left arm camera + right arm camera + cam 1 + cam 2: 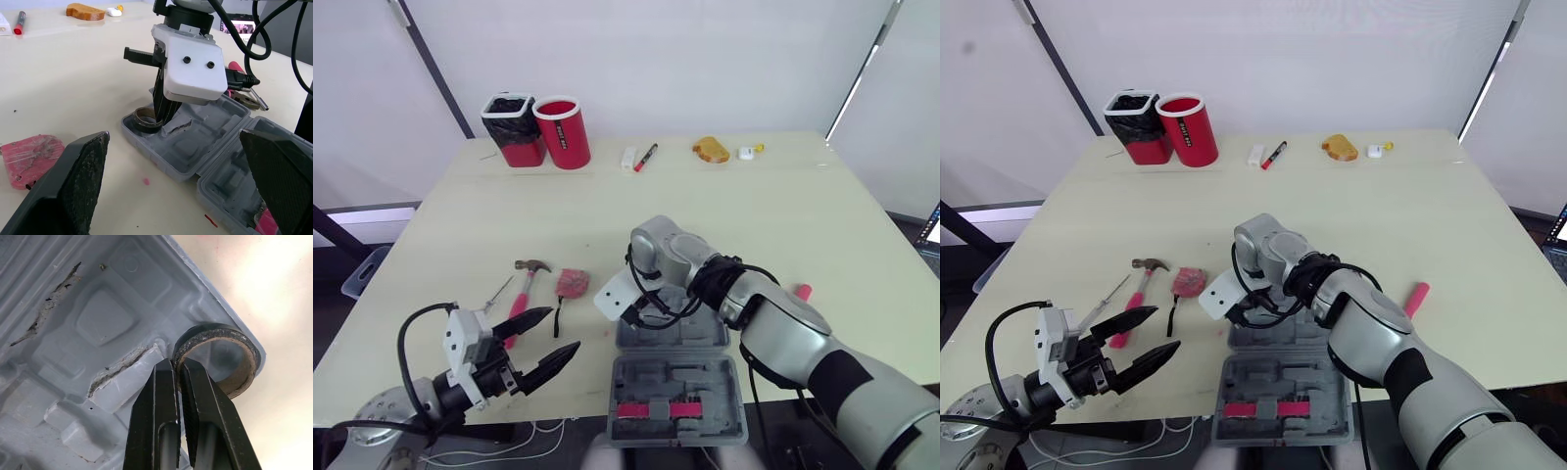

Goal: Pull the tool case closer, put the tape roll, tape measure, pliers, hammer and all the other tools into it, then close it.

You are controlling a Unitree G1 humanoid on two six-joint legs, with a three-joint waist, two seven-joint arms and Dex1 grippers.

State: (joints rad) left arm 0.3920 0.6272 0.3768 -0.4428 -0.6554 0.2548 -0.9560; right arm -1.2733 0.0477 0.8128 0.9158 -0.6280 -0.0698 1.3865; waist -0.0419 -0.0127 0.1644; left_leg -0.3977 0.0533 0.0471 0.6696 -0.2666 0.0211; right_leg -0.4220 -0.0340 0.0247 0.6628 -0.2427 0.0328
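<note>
Both right gripper [176,366] fingers clamped on tape roll [243,348] wall, inside corner of open tool case [707,339]. Left gripper [564,329] spread wide, empty, near hammer [524,290] on table [803,215].

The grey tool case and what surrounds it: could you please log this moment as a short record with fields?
case: grey plastic tool case, open, at the table's near edge
right gripper: right gripper shut on the wall of the black tape roll, in a corner of the case's far half
left gripper: left gripper open, above the table left of the case
outside the case: pink-handled hammer and pink tape measure to its left; pink-handled pliers to its right
closing: not yet done
</note>
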